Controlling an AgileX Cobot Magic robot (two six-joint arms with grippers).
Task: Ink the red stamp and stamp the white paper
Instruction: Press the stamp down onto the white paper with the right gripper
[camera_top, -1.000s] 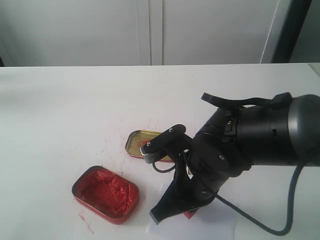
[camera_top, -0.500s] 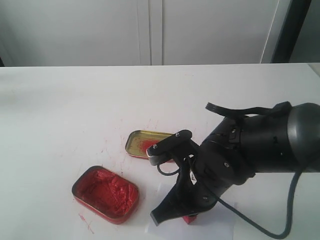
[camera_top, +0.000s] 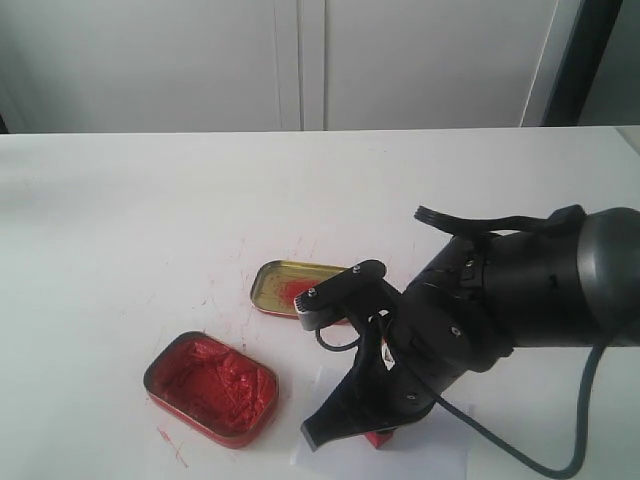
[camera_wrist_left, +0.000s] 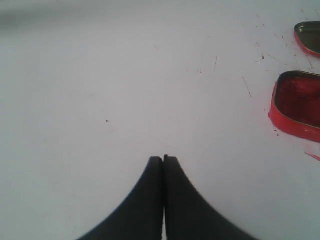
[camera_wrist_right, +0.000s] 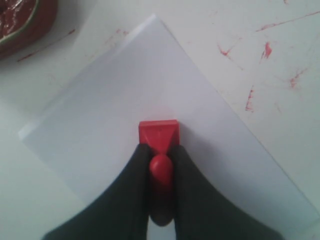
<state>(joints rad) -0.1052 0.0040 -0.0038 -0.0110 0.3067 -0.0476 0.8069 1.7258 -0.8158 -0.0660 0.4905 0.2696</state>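
My right gripper (camera_wrist_right: 160, 150) is shut on the knob of the red stamp (camera_wrist_right: 159, 133), whose square block rests face down on the white paper (camera_wrist_right: 115, 105). In the exterior view the stamp (camera_top: 378, 438) peeks out under the right gripper (camera_top: 355, 425) at the front edge, on the paper (camera_top: 420, 455). No print shows on the paper's visible part. My left gripper (camera_wrist_left: 163, 159) is shut with nothing in it, over bare table, away from the tins.
The red-filled ink tin (camera_top: 212, 388) lies front left, also in the left wrist view (camera_wrist_left: 299, 111) and partly in the right wrist view (camera_wrist_right: 22, 20). The gold tin with a red smear (camera_top: 290, 286) sits behind it. Red ink flecks (camera_wrist_right: 265, 50) mark the white table (camera_top: 150, 220).
The right arm has lowered slightly toward the table with the stamp, bringing it down onto the paper. In the last half second it has barely moved.
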